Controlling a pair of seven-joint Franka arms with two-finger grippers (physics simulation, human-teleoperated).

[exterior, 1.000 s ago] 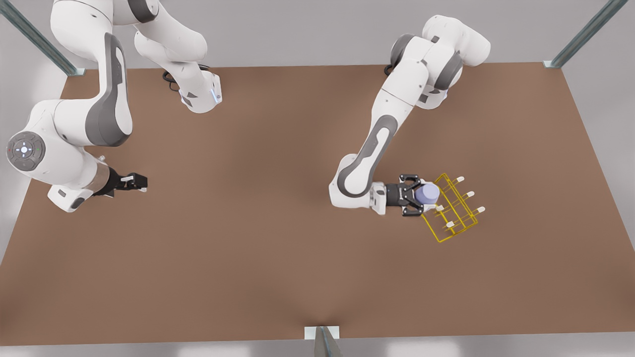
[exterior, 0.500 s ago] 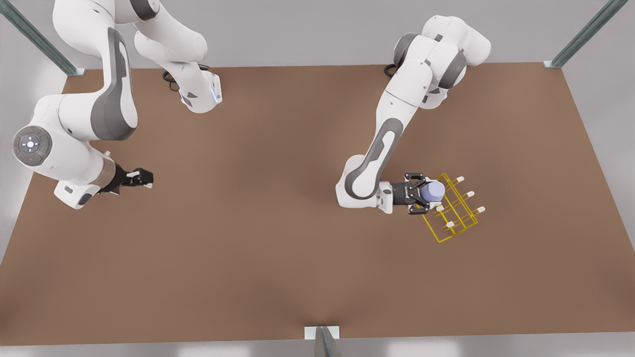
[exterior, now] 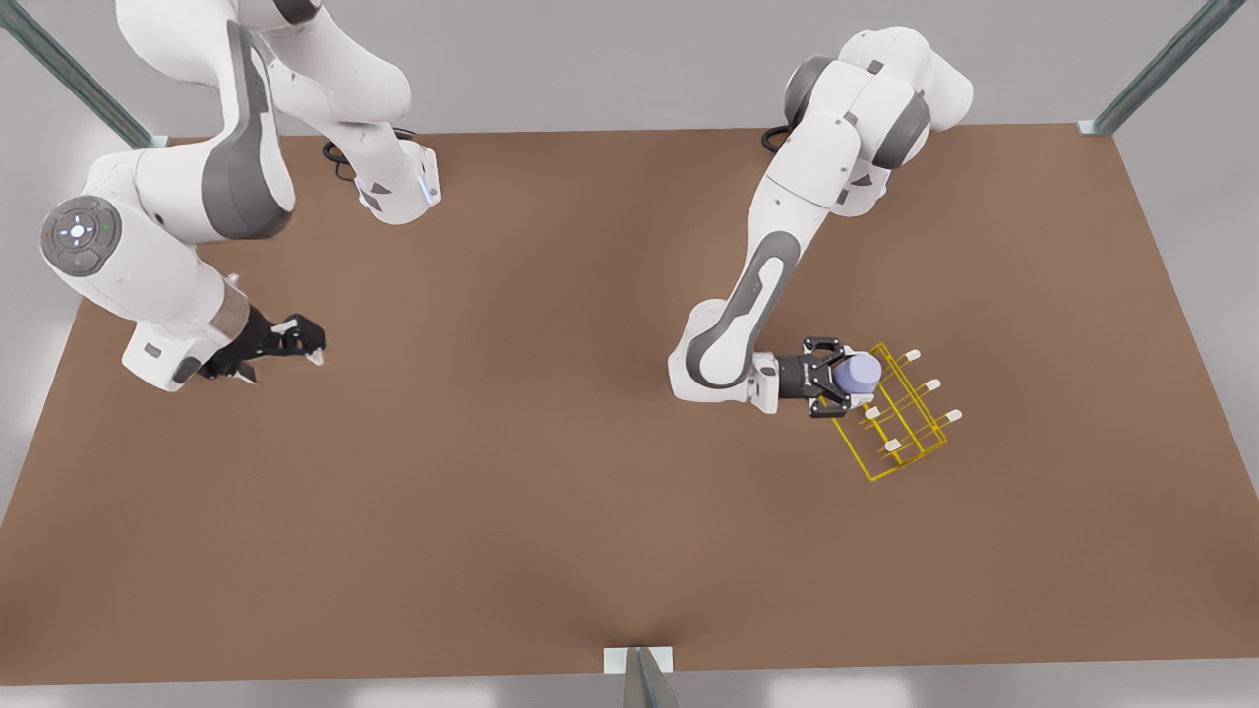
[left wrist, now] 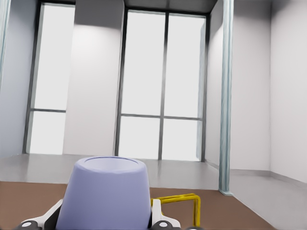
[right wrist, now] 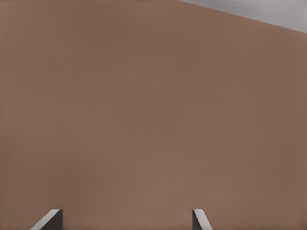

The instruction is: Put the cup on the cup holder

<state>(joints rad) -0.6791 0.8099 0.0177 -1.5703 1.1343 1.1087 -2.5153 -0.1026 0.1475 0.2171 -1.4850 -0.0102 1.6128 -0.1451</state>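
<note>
- Counter (exterior: 551, 492): brown, matte, plain surface.
- Metal corner posts (exterior: 1161, 64): grey, slanting at the far corners.
- Tall windows (left wrist: 163, 86): bright, dark-framed, in a white wall.

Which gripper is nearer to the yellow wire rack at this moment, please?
The left gripper. It holds the cup right at the edge of the rack. The right gripper waits far across the table, at the front view's left, fingers open.

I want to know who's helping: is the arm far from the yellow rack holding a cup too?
No, the right tool holds nothing; the left tool grips the cup.
</note>
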